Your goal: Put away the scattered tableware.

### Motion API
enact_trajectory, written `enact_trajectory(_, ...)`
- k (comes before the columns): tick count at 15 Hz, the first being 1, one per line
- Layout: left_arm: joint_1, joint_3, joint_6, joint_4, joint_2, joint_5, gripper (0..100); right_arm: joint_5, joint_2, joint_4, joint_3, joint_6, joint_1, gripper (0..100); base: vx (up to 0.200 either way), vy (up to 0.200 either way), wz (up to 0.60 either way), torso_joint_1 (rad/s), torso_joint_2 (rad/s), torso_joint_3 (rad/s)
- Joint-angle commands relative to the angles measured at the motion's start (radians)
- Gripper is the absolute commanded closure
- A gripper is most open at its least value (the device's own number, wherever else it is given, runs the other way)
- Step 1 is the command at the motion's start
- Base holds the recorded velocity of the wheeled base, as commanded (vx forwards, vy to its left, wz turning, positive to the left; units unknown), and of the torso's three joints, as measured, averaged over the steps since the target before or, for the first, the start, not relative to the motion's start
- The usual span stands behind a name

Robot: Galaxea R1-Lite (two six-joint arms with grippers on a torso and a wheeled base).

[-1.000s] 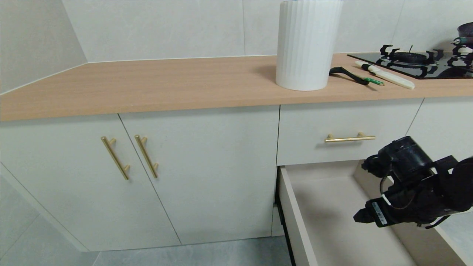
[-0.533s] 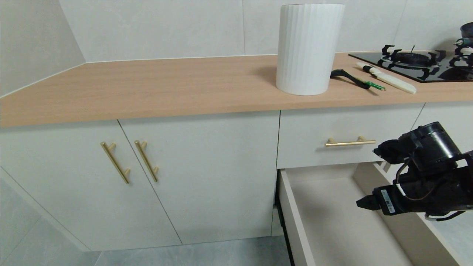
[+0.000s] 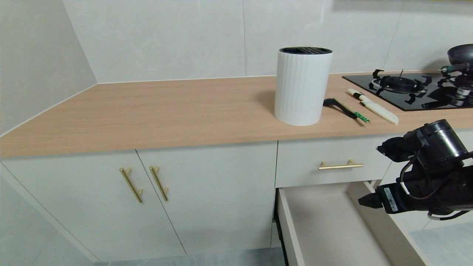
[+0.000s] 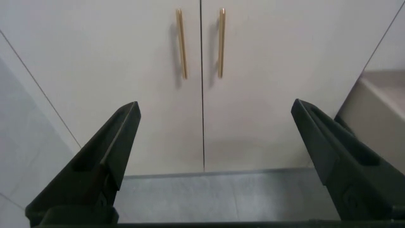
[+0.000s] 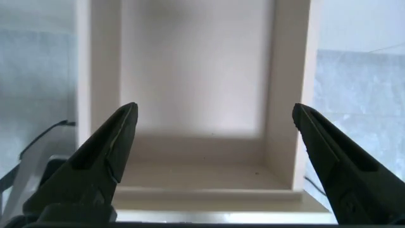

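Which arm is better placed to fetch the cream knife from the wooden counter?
Right, probably: the right gripper hangs open over the open drawer below the cream knife; the left gripper faces the white cupboard doors.

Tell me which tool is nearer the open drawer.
Right. The right tool hangs open above the open drawer, looking down into it. The left tool, also open, faces the cabinet doors beside the drawer.
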State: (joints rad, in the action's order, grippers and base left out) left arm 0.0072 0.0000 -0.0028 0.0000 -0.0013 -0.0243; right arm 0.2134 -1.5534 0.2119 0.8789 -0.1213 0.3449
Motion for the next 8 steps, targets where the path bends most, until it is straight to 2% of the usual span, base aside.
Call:
enact_trajectory(1, 0.0, 0.0, 0.0, 0.0, 0.001, 0.0, 0, 0.0, 0.003, 0.0, 0.0, 0.0, 0.0, 0, 0.0, 0.0, 0.0, 0.198, -0.47, -0.29)
enact_trajectory(5, 0.0, 0.0, 0.0, 0.0, 0.001, -0.002, 0, 0.003, 0.015, -0.02, 0.0, 0.002, 0.0, 0, 0.0, 0.0, 0.0, 0.176, -0.44, -0.275)
enact_trajectory(8, 0.0, 0.0, 0.0, 0.0, 0.001, 0.0, 0, 0.004, 0.013, -0.138, 0.092, 0.046, -0.021, 0, 0.0, 0.0, 0.0, 0.056, -0.12, -0.077)
